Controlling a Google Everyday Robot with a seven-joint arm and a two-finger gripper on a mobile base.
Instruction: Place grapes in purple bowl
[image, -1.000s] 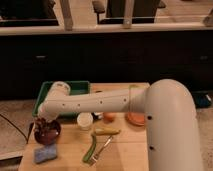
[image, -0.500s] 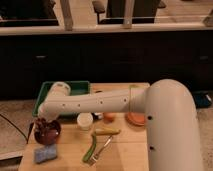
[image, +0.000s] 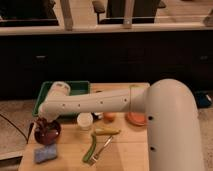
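The purple bowl (image: 49, 131) sits at the left side of the wooden table (image: 125, 155). My white arm reaches across the table to it, and my gripper (image: 44, 123) hangs right over the bowl, its tip above the rim. Dark red-purple grapes (image: 46, 127) show at the gripper's tip, in or just above the bowl; I cannot tell whether they rest in it or hang from the gripper.
A green tray (image: 75, 90) stands behind the arm. A white cup (image: 85, 121), a small orange fruit (image: 109, 117), a flat orange dish (image: 135, 119), a green vegetable strip (image: 92, 147), a yellow-green item (image: 107, 132) and a blue sponge (image: 44, 154) lie on the table.
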